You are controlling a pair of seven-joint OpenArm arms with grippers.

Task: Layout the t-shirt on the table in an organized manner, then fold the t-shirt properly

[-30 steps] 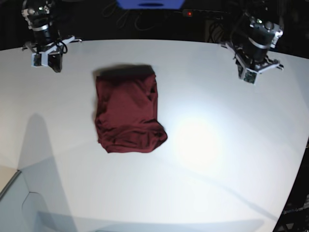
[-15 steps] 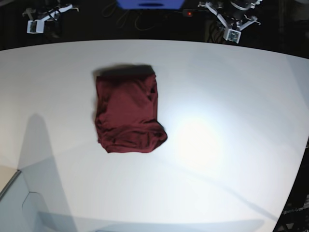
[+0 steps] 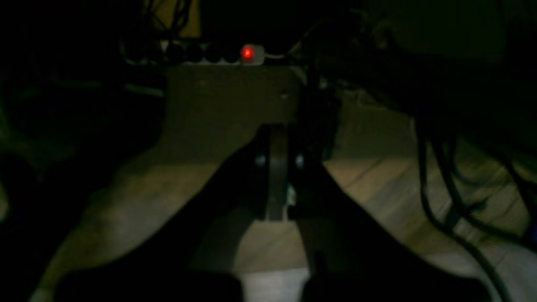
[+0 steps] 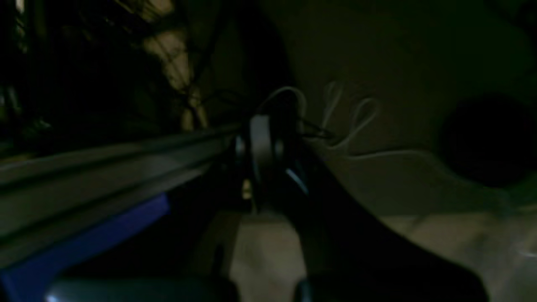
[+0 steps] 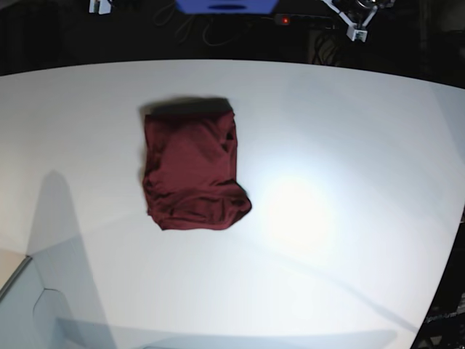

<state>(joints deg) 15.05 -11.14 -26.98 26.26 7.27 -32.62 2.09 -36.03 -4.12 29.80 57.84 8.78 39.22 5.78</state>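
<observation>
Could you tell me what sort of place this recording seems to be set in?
Probably a robotics lab or test bench, not a home: a bare white table holding only a folded maroon t-shirt, dark surroundings with loose cables, and a power strip glowing red behind.

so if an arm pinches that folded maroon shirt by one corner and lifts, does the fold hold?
Probably not. The t-shirt shows soft wrinkles and a rumpled, bulging near edge, so it looks floppy and the layers would likely sag apart. On the smooth white table, pushing would probably bunch it rather than slide it whole.
</observation>
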